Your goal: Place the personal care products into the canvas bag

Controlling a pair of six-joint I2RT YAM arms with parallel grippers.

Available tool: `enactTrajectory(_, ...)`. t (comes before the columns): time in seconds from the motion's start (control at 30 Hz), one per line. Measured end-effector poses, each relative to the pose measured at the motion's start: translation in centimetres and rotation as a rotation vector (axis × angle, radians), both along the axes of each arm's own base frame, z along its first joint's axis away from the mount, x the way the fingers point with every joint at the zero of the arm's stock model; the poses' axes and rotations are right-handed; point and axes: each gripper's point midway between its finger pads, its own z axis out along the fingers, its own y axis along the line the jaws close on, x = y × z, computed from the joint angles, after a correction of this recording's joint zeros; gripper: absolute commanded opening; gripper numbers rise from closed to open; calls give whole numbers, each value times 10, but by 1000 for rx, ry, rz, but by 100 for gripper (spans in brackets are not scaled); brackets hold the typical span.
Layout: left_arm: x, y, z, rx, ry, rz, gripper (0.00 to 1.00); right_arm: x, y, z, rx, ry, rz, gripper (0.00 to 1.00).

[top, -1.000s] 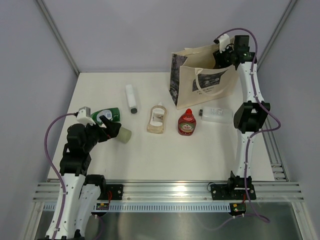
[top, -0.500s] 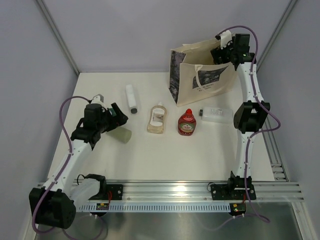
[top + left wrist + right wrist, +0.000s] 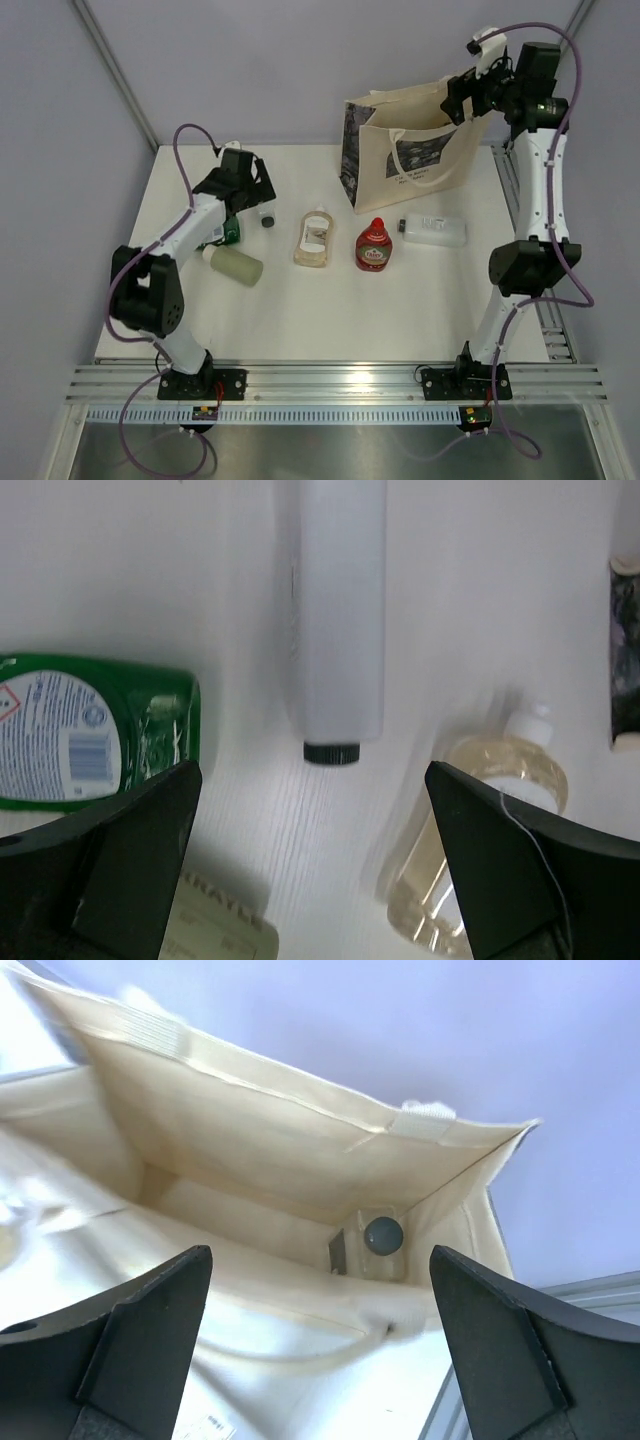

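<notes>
Now left gripper (image 3: 312, 772), spread wide and empty, is swinging from pale-green bottle (image 3: 237, 267) to over white cylinder bottle (image 3: 335, 610), while right gripper (image 3: 320, 1255), likewise spread and empty, is lifting off canvas bag (image 3: 250, 1130), one clear bottle (image 3: 380, 1240) inside.

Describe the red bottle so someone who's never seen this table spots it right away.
Find the canvas bag standing at the far right of the table. On the near side of it, three bottles lie in a row, and the red bottle is the middle one, between the peach flask and a clear bottle. It is the only red one, squat, cap toward the bag.
</notes>
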Motion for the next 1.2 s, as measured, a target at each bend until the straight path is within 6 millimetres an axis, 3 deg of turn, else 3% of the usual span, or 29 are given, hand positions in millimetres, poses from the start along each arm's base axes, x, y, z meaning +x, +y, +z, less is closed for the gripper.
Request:
enactTrajectory(0.13, 38, -2, -17, 64, 33, 44, 98, -61, 14, 52, 29, -78, 69, 99)
enactTrajectory(0.23, 58, -2, -38, 109, 80, 68, 97, -105, 28, 63, 52, -94, 137, 99)
enactTrajectory(0.3, 68, -4, -52, 133, 114, 79, 96, -125, 36, 55, 74, -75, 175, 100)
enactTrajectory(0.43, 81, -10, -78, 166, 177, 82, 91, -153, 51, 10, 145, 50, 237, 100)
enactTrajectory(0.53, 88, -12, -94, 178, 215, 80, 81, -163, 59, -30, 208, 167, 262, 99)
enactTrajectory(0.67, 85, -14, -113, 187, 262, 73, 64, -176, 68, -65, 290, 292, 280, 99)
enactTrajectory(0.8, 81, -15, -121, 182, 288, 61, 43, -189, 75, -71, 346, 339, 291, 98)
enactTrajectory(0.83, 82, -17, -120, 176, 285, 58, 30, -192, 77, -69, 356, 340, 294, 98)
enactTrajectory(0.93, 84, -18, -122, 141, 267, 48, 5, -198, 85, -62, 371, 333, 305, 97)
enactTrajectory(1.07, 82, -19, -120, 59, 248, 3, 0, -208, 106, -61, 393, 363, 342, 97)
enactTrajectory(1.2, 69, -24, -115, -77, 226, -80, 0, -218, 126, -74, 458, 474, 350, 96)
